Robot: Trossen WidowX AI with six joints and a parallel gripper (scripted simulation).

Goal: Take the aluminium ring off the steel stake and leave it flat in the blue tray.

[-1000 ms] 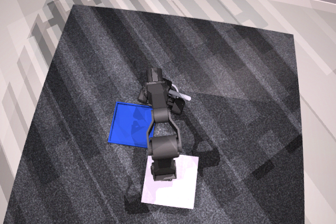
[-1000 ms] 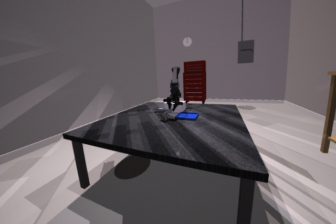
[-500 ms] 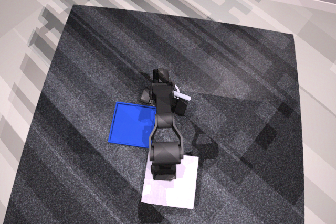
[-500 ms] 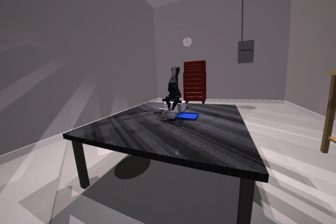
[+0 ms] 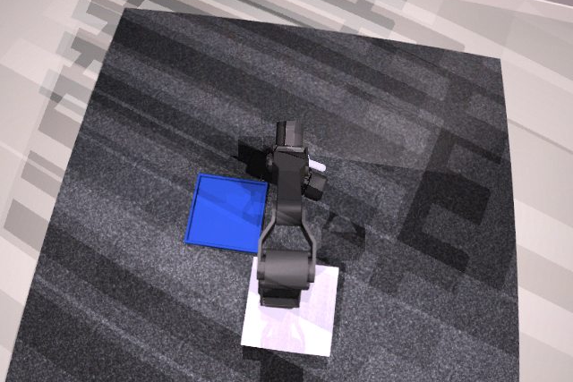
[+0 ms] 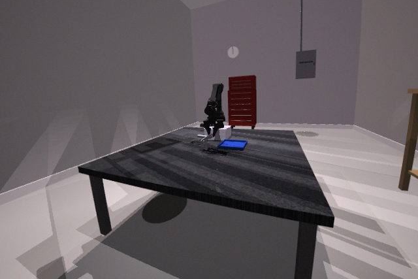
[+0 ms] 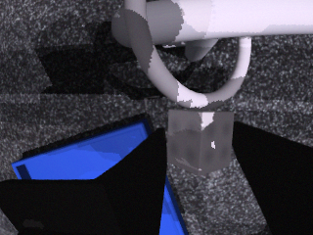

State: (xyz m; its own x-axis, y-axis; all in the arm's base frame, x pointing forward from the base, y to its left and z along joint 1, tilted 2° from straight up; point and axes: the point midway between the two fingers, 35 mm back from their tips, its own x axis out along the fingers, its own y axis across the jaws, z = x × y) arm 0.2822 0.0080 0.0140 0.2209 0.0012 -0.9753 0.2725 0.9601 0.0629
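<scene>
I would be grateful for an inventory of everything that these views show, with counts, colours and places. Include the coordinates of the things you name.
Ring with tab (image 7: 198, 100): one, grey-white, around the stake, tab between the fingers
Stake with cross-bar (image 5: 318, 165) (image 7: 245, 19): one, pale grey, beside the tray
Tray (image 5: 226, 211) (image 6: 232, 144) (image 7: 114, 152): one, blue, on the table
Table (image 5: 393, 275) (image 6: 215, 178): one, dark
Tool chest (image 6: 242, 100): one, red, by the wall
Clock, wall box, lamp: one each, pale, grey, lit
Wooden furniture: part, brown, right edge
White block: one, under the arm
Arm: one, black
Gripper (image 7: 198, 132): one, black, shut on the tab
</scene>
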